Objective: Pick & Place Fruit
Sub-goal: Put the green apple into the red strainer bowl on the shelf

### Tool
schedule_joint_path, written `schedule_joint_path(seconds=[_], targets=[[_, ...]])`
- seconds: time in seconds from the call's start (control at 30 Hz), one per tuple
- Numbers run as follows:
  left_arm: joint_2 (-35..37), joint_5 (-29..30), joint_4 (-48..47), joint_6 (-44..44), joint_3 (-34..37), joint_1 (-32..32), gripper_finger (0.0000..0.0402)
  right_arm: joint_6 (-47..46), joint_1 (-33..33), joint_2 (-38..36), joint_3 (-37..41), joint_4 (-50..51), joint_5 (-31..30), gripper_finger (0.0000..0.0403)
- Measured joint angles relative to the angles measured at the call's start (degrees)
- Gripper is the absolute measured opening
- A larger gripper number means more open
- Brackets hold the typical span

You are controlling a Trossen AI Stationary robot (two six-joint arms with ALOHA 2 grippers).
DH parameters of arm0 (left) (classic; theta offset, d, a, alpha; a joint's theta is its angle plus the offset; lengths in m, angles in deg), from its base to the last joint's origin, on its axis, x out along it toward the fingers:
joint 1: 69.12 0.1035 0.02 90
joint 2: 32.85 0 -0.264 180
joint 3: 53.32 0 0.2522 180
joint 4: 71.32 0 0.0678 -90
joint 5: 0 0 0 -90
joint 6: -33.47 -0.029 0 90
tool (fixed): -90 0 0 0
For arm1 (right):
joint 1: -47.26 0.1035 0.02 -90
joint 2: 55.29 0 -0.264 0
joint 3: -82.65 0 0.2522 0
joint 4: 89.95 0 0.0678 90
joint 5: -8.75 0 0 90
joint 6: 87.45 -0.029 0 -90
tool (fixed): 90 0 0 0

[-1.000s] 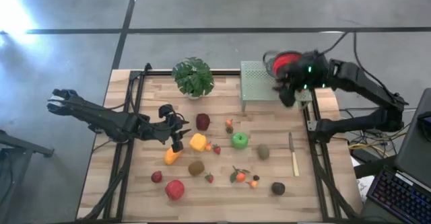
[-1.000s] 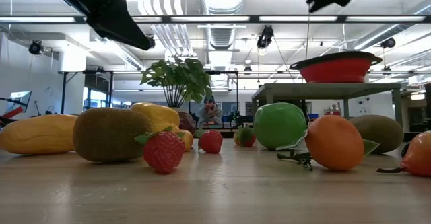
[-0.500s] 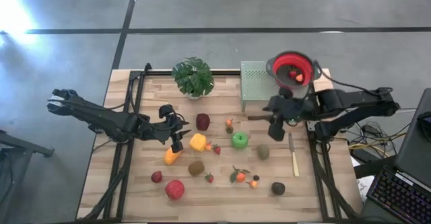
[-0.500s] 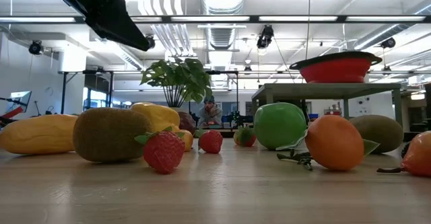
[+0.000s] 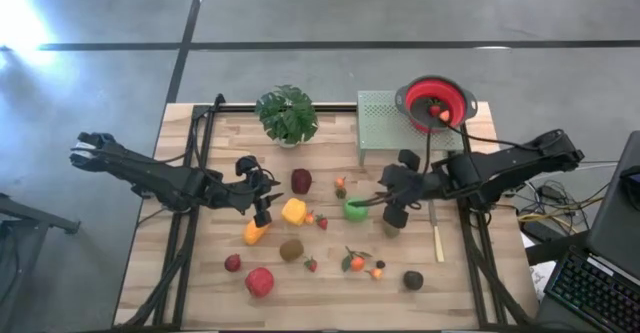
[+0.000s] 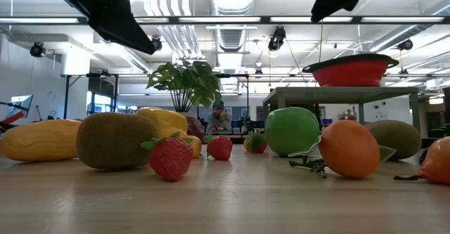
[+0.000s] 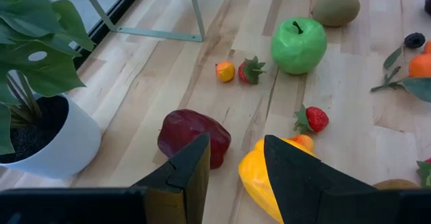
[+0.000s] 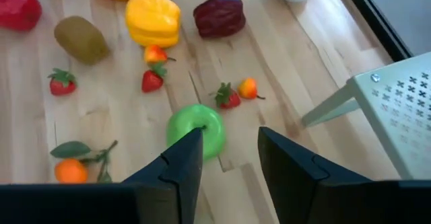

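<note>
Toy fruits lie scattered on the wooden table (image 5: 210, 273). Among them are a green apple (image 5: 355, 210), a yellow pepper (image 5: 294, 211), a maroon fruit (image 5: 301, 181), brown kiwis (image 5: 291, 249), a red apple (image 5: 259, 281), strawberries and small oranges. My right gripper (image 5: 385, 205) hovers open just right of the green apple (image 8: 196, 131), which shows beyond its fingertips (image 8: 230, 143). My left gripper (image 5: 263, 211) hangs open above the table left of the maroon fruit (image 7: 194, 138) and the yellow pepper (image 7: 269, 177), holding nothing. A red bowl (image 5: 434, 101) with small fruits in it sits on a pale green perforated stand (image 5: 380, 123).
A potted plant (image 5: 287, 115) stands at the far edge, left of the stand. A knife with a pale handle (image 5: 437, 235) lies near the right rail. A dark fruit (image 5: 413, 280) lies near the front right. Black frame rails run along both table sides.
My right gripper has swung from over the red bowl at the far right toward the table's near left and down. It now hangs beside the green apple. The bowl, hidden by the gripper a second ago, shows fully. No fruit on the table has shifted.
</note>
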Motion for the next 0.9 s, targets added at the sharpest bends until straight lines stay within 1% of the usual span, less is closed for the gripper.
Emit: schedule_joint_path(seconds=[0.27,0.5,0.6,0.8,0.9], targets=[[0.0,0.0,-0.2,0.0,0.0,0.0,0.0147,0.0,0.0,-0.1,6.4,-9.8,0.3,0.0167],[0.0,0.0,-0.2,0.0,0.0,0.0,0.0147,0.1,0.0,0.4,12.1,-17.6,0.8,0.0176],[0.0,0.0,-0.2,0.0,0.0,0.0,0.0147,0.8,0.0,0.4,14.1,-21.8,2.2,0.0179],[0.0,0.0,-0.2,0.0,0.0,0.0,0.0147,1.1,0.0,0.8,19.1,-28.3,2.4,0.0174],[0.0,0.1,-0.1,-0.2,0.0,0.0,0.0147,1.4,0.0,1.7,22.1,-34.6,2.4,0.0165]])
